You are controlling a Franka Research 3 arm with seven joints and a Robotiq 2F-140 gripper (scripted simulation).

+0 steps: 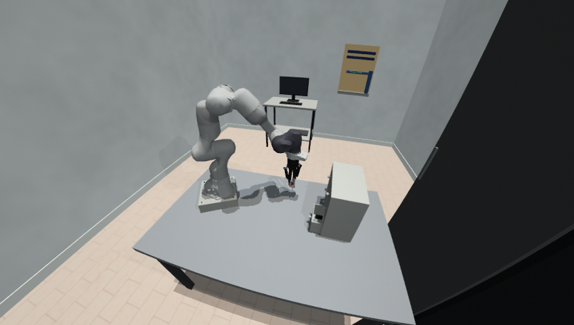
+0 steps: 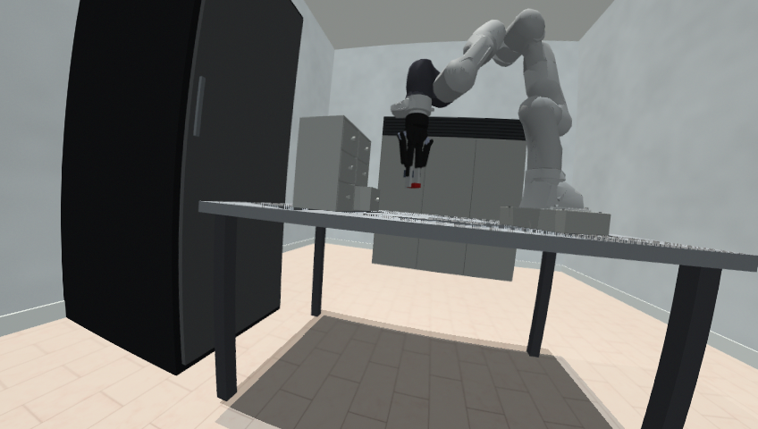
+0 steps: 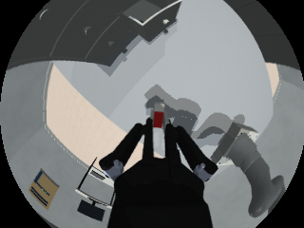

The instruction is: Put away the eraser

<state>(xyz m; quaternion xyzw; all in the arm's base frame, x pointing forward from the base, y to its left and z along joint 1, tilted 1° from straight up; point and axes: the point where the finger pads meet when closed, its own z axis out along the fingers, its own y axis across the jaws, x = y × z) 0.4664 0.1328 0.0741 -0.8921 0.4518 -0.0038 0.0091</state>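
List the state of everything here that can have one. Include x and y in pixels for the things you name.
Gripper [image 1: 292, 181] [image 2: 414, 178] [image 3: 158, 114]: shut on the eraser.
Eraser [image 1: 292, 183] [image 2: 415, 185] [image 3: 159, 119]: held above the table.
Chest [image 1: 348, 183] [image 2: 319, 159] [image 3: 71, 40]: upright.
Lower drawer [image 1: 315, 226] [image 2: 365, 197] [image 3: 158, 29], farther column in the exterior view: pulled out.
Other drawers [image 2: 346, 174]: look pushed in.
Tall black cabinet's door [image 2: 239, 159]: closed.
Monitor [image 1: 294, 85] [image 3: 90, 211]: screen dark.
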